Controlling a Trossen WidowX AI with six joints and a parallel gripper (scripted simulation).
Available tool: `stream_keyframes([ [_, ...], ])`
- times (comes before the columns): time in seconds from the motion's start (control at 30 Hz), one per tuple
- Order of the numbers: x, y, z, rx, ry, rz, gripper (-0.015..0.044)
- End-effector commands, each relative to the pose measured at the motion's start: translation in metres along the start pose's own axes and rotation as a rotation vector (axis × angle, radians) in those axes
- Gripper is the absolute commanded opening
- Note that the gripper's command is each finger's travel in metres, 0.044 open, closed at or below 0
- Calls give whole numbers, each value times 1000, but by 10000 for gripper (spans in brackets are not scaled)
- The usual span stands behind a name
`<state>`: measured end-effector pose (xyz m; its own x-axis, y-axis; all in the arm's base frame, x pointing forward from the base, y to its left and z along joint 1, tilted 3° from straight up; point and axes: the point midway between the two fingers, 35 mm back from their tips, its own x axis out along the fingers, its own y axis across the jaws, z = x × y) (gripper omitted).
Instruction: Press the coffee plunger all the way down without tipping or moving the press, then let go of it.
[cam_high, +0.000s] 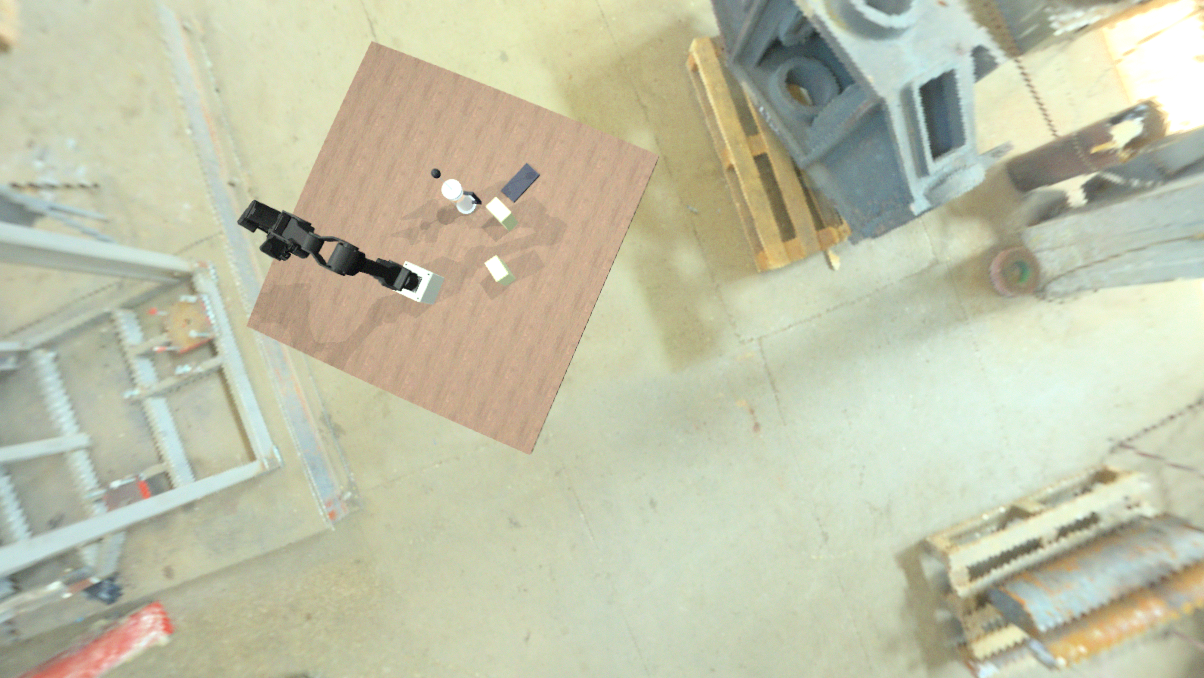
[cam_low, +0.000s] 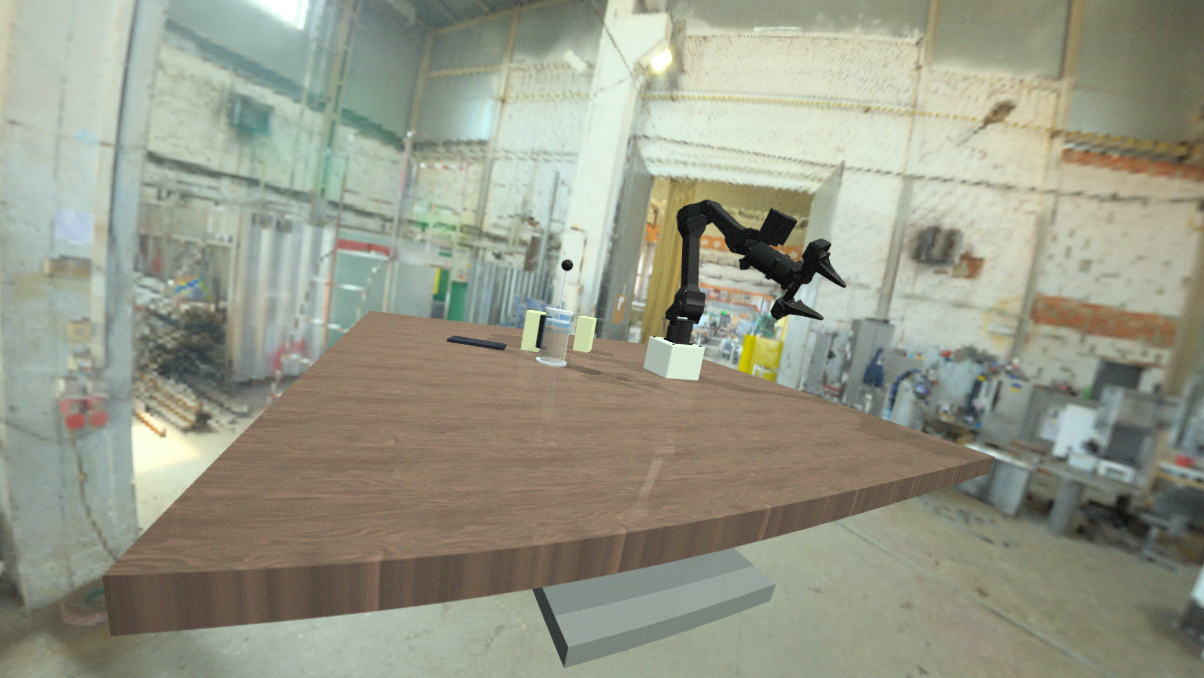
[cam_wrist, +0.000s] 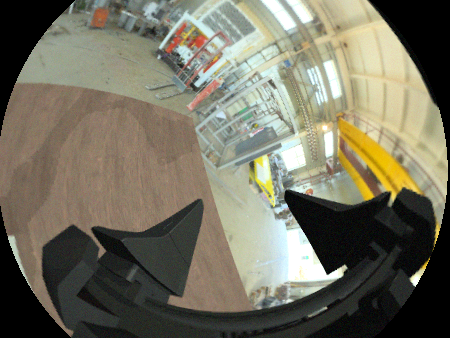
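Note:
The coffee press (cam_high: 465, 204) (cam_low: 553, 343) stands upright on the table (cam_high: 505, 370) (cam_low: 505, 471), a clear cylinder with a pale round base and a dark handle (cam_low: 540, 330). Its black plunger knob (cam_high: 435, 173) (cam_low: 567, 264) is raised well above the lid (cam_high: 451, 189) on a thin rod. My gripper (cam_low: 833, 302) (cam_wrist: 245, 199) is open and empty, with its fingers wide apart. It hangs high near the table edge on the far side of the arm's base from the press, well away from the press. The press is not in the wrist view.
Two pale yellow-green upright blocks (cam_high: 498, 269) (cam_low: 584, 333) stand near the press, one of them close to its handle. A flat dark blue slab (cam_high: 520, 182) (cam_low: 476, 342) lies beyond the nearer block. The arm's white base (cam_high: 429, 286) (cam_low: 674, 359) stands on the table.

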<state>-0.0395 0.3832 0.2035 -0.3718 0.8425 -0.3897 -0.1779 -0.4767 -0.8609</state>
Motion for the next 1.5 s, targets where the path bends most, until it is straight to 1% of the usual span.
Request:
stream_keyframes([
  [0.0, -1, -1, -3, 9, 8, -3, 426],
  [0.03, -4, -2, -8, 27, 23, -8, 440],
  [0.17, -22, -10, -40, 125, 123, -42, 440],
  [0.3, -62, -22, -95, 334, 297, -127, 440],
  [0.53, -157, -26, -176, 715, 589, -352, 440],
  [0.73, -254, -12, -219, 1031, 819, -624, 440],
  [0.87, -289, -4, -226, 1109, 905, -720, 440],
  [1.0, -351, 15, -230, 1275, 1028, -933, 440],
  [1.13, -414, 38, -221, 1454, 1124, -1217, 440],
  [1.3, -482, 70, -193, 1622, 1196, -1623, 440],
  [1.37, -497, 79, -183, 1652, 1207, -1739, 440],
  [1.47, -497, 84, -184, 1655, 1208, -1754, 440],
])
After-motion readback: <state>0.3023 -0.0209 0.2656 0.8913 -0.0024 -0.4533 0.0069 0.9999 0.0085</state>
